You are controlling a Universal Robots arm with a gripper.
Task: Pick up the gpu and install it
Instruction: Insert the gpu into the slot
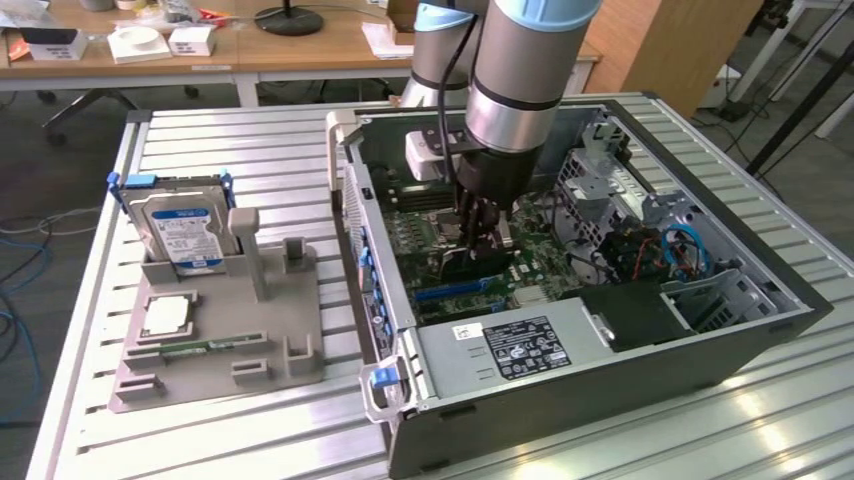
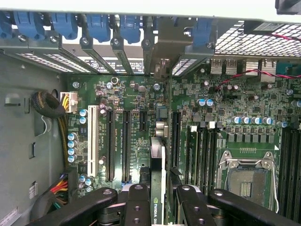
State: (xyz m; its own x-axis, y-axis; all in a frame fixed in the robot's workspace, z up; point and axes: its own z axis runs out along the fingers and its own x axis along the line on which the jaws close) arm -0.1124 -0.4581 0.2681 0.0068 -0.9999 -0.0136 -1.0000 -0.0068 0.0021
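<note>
grip: fingers [image 2: 137,205] clamped on gpu [image 2: 157,162] | pose: gpu edge-on between fingers, long axis parallel to slots [image 2: 126,146] | rel: board [image 2: 221,108] straight beyond fingertips, near | seated: cannot tell

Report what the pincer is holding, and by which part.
The pincer grips the thin flat black gpu card by its upper edge, clamping both flat faces, above the green motherboard.
</note>
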